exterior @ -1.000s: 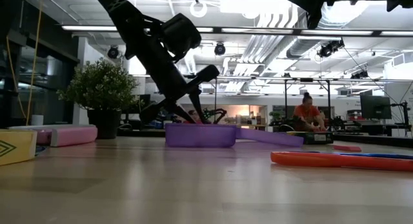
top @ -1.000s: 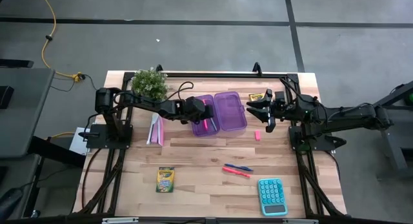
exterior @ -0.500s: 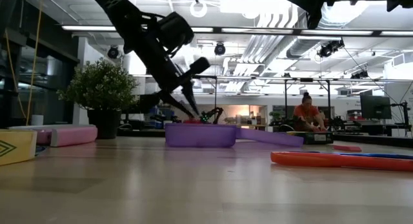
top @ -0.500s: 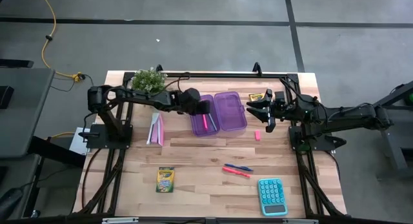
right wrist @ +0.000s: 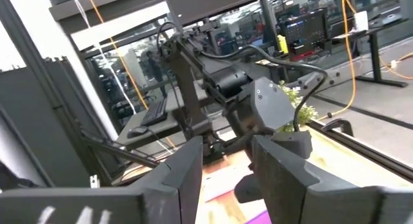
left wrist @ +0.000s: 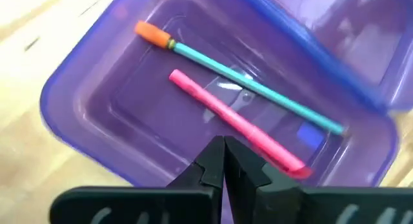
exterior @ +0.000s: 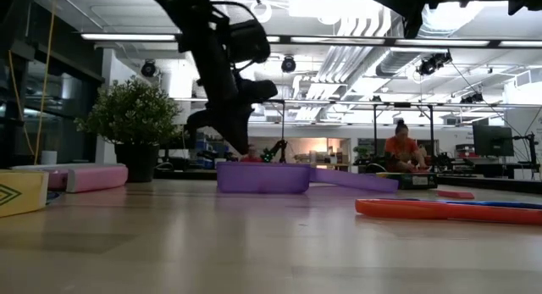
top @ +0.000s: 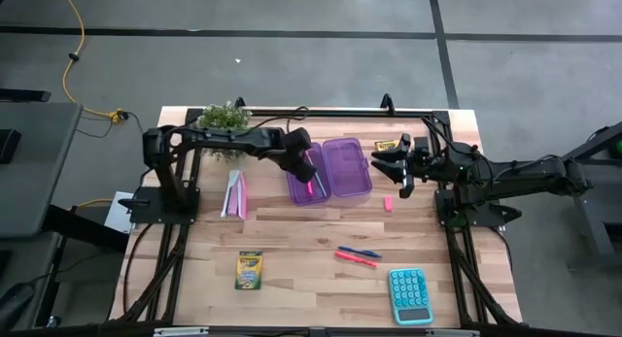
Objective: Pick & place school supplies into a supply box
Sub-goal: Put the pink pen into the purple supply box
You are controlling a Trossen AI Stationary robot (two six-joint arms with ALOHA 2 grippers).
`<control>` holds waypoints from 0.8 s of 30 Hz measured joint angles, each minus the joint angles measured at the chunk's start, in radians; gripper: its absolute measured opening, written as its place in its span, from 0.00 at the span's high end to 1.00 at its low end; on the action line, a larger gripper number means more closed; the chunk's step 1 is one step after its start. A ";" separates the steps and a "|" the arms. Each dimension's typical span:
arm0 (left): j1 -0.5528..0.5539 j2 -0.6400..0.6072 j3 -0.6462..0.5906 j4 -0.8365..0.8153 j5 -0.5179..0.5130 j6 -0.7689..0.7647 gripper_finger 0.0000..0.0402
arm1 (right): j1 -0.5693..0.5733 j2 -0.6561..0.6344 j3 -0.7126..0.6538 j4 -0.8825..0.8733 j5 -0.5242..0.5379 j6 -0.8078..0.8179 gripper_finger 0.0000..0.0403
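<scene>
The supply box [top: 330, 170] lies open at the far middle of the table, its two purple halves side by side. In its left half [left wrist: 129, 114] lie a pink pen [left wrist: 232, 117] and a teal pen with an orange cap [left wrist: 245, 85]. My left gripper [left wrist: 224, 150] hangs shut and empty just above that half, pointing steeply down [exterior: 241, 146]. On the bare table rest a red and a blue pen [top: 358, 256], a crayon box [top: 250, 270], a second crayon box [top: 387, 145] and a pink eraser [top: 388, 203]. My right gripper [top: 394, 167] waits open, level, right of the box.
A teal calculator [top: 409, 295] lies at the near right. A pink-and-white stapler [top: 235, 193] lies left of the box, and a potted plant [top: 225, 117] stands at the far left. Bare wood spreads across the near middle.
My left gripper has risen out of the box's left half and rolled about its own axis. Its fingers have shut on nothing. The pink pen stays lying in the box.
</scene>
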 joint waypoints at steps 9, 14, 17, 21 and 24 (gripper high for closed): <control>-0.010 0.138 0.085 -0.073 0.011 0.135 1.00 | 0.000 0.000 0.000 -0.007 0.002 0.000 0.68; -0.030 0.179 0.105 -0.059 0.011 0.172 1.00 | 0.000 0.000 0.000 -0.007 0.002 0.000 0.68; -0.037 0.191 0.106 -0.052 0.011 0.180 1.00 | 0.000 0.000 0.000 -0.006 0.002 0.000 0.68; -0.037 0.193 0.106 -0.015 0.001 0.187 1.00 | 0.000 0.000 0.000 -0.006 0.002 0.001 0.68; -0.035 0.193 0.106 0.034 -0.001 0.181 1.00 | 0.000 0.000 0.000 -0.006 0.005 0.002 0.68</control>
